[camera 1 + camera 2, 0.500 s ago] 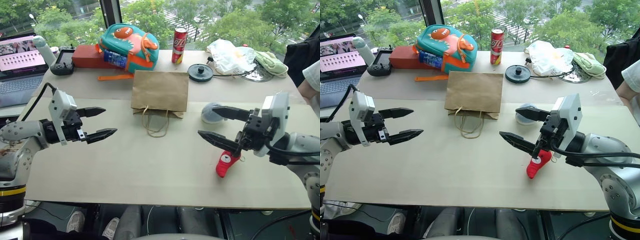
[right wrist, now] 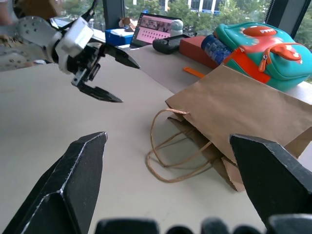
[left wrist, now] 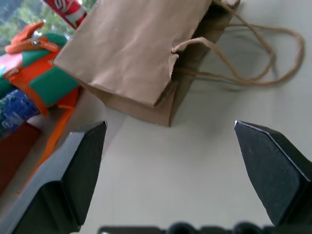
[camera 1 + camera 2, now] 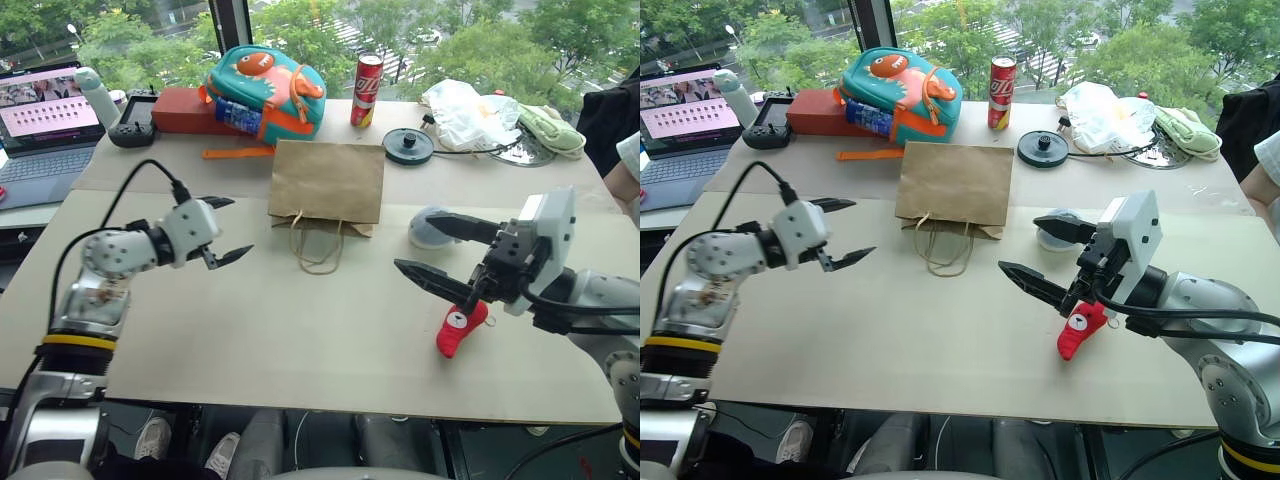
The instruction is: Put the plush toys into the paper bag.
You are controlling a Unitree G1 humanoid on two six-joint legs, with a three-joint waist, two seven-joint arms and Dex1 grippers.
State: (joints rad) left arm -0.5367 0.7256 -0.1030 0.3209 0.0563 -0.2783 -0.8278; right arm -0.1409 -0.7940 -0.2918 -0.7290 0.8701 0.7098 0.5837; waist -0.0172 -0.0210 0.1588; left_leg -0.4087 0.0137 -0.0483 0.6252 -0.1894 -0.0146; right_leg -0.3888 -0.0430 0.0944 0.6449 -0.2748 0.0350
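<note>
While both toys, grey [image 4: 428, 228] and red [image 4: 455, 330], lie outside the flat bag [image 4: 326, 182], each gripper, left [image 4: 226, 228] and right [image 4: 447, 251], gapes empty.

brown paper bag [image 4: 326, 181] lies flat, handles toward the robot; right of it, grey-blue plush [image 4: 426, 231], red plush [image 4: 457, 331] nearer.

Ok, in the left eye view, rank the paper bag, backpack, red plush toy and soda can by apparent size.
1. Backpack and paper bag: alike, and the backpack lies farther off, so unranked.
2. Red plush toy, partly hidden by the right end effector.
3. Soda can, farthest away.
</note>
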